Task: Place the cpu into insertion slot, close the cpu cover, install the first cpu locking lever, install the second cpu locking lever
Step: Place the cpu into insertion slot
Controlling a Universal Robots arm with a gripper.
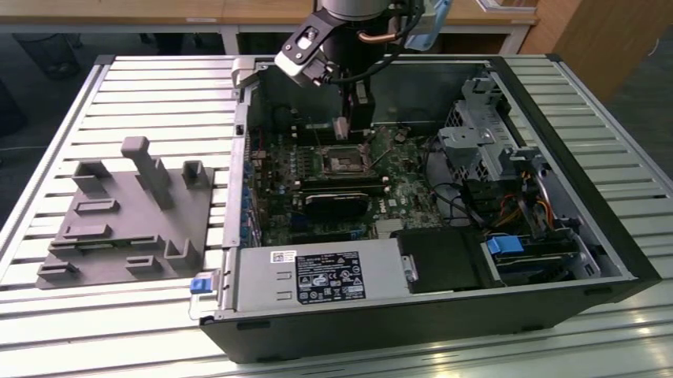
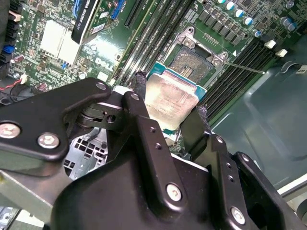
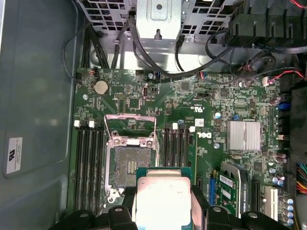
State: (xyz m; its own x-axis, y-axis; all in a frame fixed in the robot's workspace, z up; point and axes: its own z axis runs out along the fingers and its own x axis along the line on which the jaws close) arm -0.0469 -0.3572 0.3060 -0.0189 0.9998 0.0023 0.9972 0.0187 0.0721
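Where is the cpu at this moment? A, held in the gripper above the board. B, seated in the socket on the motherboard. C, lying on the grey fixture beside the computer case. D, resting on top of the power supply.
A: in the first wrist view the gripper clamps the cpu above the motherboard, and the insertion slot lies bare.
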